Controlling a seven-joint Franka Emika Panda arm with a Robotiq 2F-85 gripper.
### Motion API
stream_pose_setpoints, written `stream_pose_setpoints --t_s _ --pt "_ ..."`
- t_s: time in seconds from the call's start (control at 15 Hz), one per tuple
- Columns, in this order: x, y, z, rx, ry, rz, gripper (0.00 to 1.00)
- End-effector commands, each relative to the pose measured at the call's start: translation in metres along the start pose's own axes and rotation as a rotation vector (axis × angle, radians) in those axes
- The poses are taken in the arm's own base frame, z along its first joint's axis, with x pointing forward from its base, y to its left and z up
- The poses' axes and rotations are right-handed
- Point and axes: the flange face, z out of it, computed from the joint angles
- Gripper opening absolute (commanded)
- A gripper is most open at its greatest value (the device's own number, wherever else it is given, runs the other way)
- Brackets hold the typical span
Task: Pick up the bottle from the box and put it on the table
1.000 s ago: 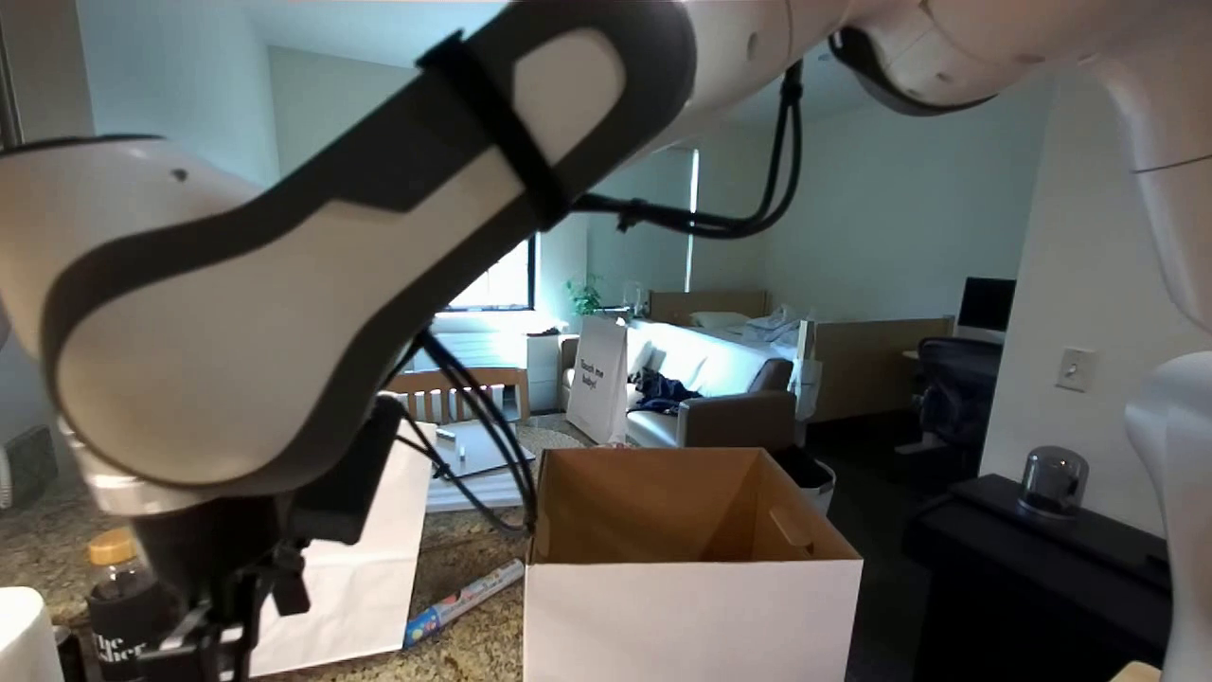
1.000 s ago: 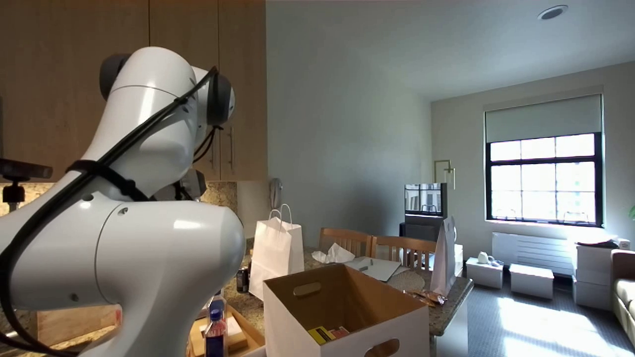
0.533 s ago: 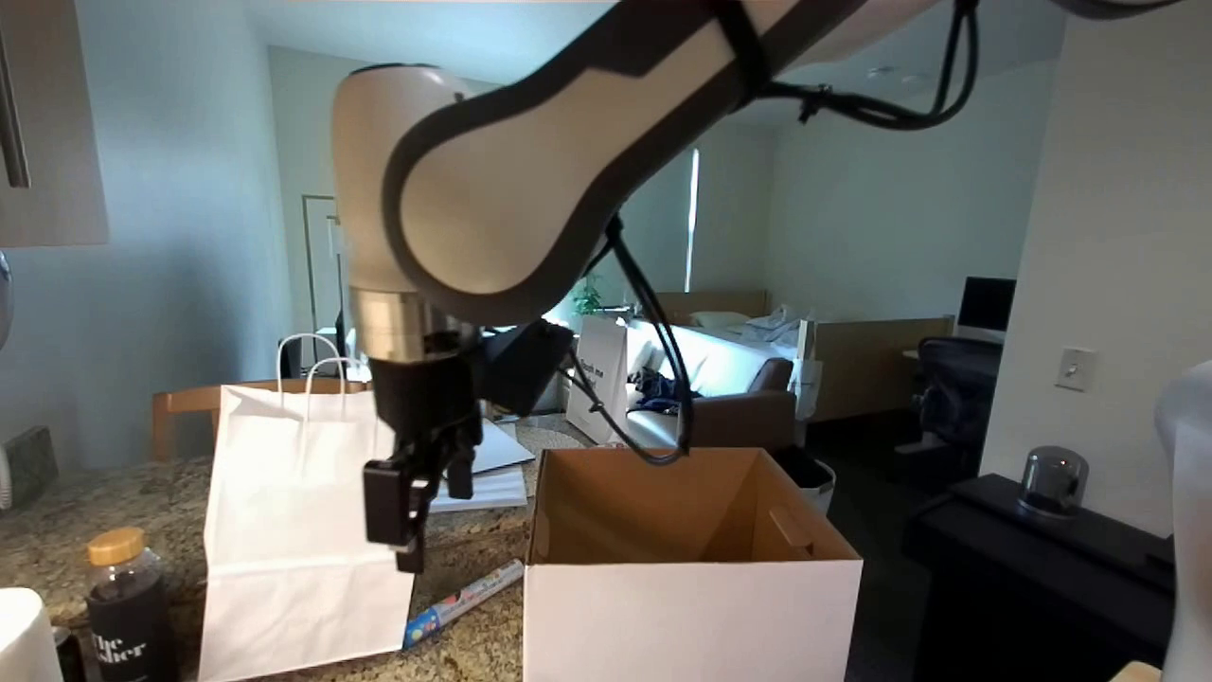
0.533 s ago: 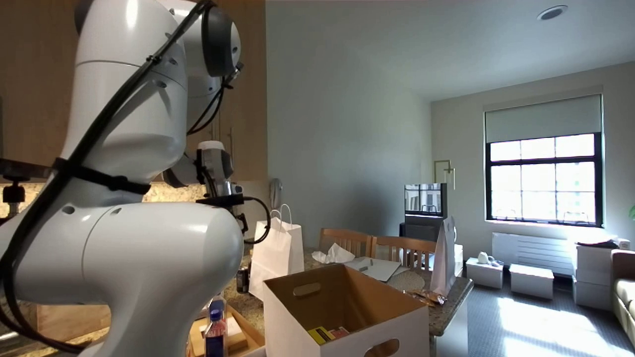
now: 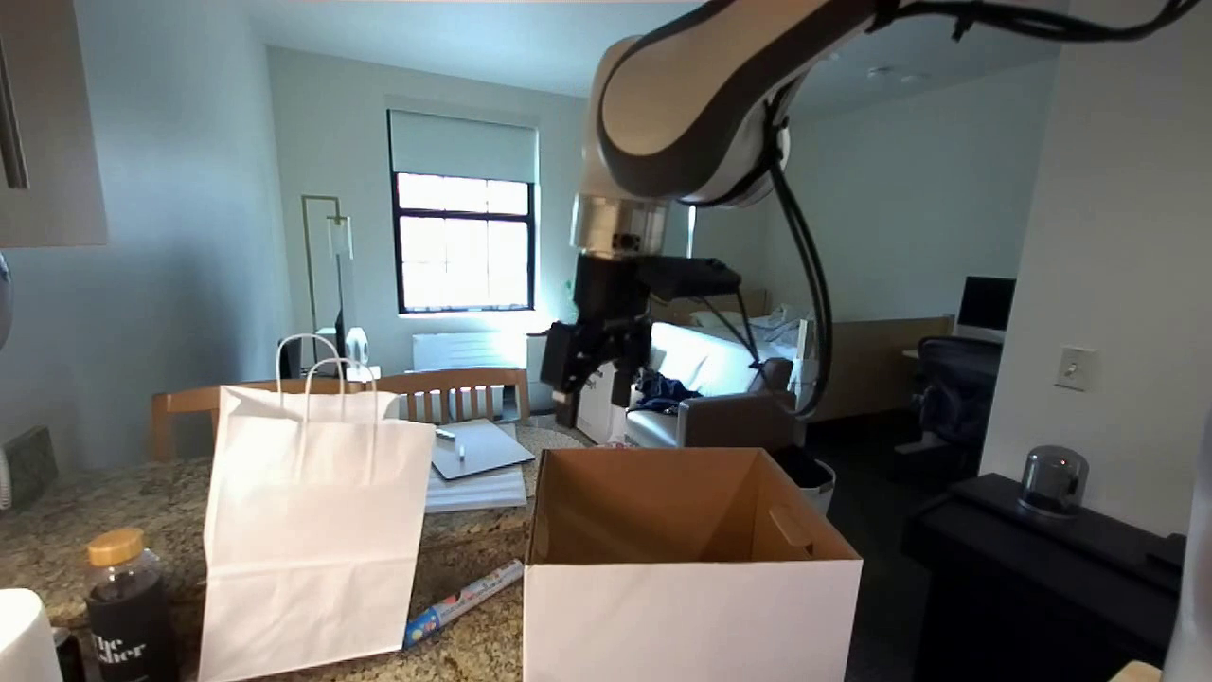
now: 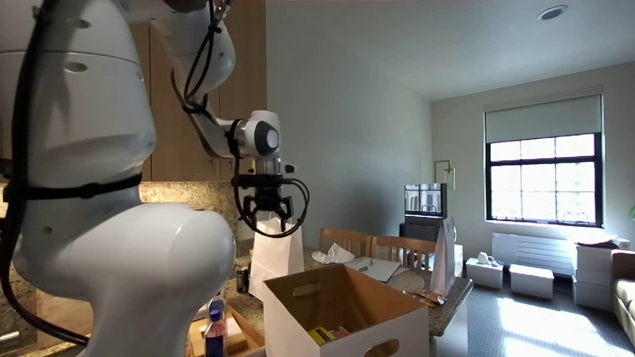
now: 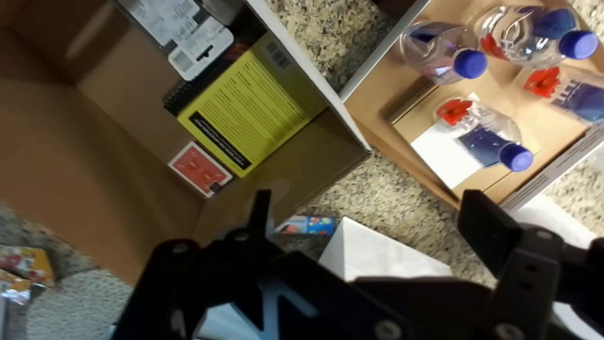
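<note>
bottles (image 7: 488,134) in shallow box (image 7: 401,160) at two o'clock, gripper (image 7: 367,206) spread wide

four bottles, clear with blue caps where the caps show, sit in the shallow box toward two o'clock of the wrist view's centre; red print shows on three. which one the task means cannot be told. in an exterior view one of them stands upright toward seven o'clock.

the gripper hangs in the air, well apart from the bottles. its jaws are set far from each other and have hold of nothing: in the wrist view one jaw stands toward eight o'clock and its partner toward three, with speckled counter (image 7: 325,42) and part of a white paper bag (image 7: 387,252) in the gap. in both exterior views the gripper is toward eleven o'clock from a tall box (image 7: 94,179), white outside, brown inside and uncovered. the arm (image 5: 701,104) slants in from one o'clock in an exterior view.

inside the tall box lie a yellow printed cover (image 7: 255,104) and, just beside it at seven o'clock, a red flat pack (image 7: 200,168). a patterned tube (image 5: 464,601) lies on the counter between the paper bag and the tall box. at eight o'clock in an exterior view, a dark bottle (image 5: 133,611) with an orange cap stands upright on the counter.
</note>
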Motion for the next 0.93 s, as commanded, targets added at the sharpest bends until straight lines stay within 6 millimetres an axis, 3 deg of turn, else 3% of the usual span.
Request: stream_pose_setpoints --t_s 0.0,0.13,0.27,0.47,0.67,0.73,0.87 --pt "-0.027 0.072 -0.044 0.031 0.027 0.204 1.0" --pt "-0.028 0.099 -0.06 0.024 0.046 0.32 1.0" --pt "-0.026 0.107 -0.069 -0.023 0.06 0.427 1.0" --pt "-0.019 0.101 -0.069 -0.124 0.041 0.551 1.0" --pt "-0.014 0.103 -0.064 -0.174 -0.087 0.523 1.0" --pt "-0.021 0.095 -0.065 -0.139 -0.027 0.505 1.0" --pt "-0.017 0.098 -0.064 -0.151 -0.064 0.506 1.0"
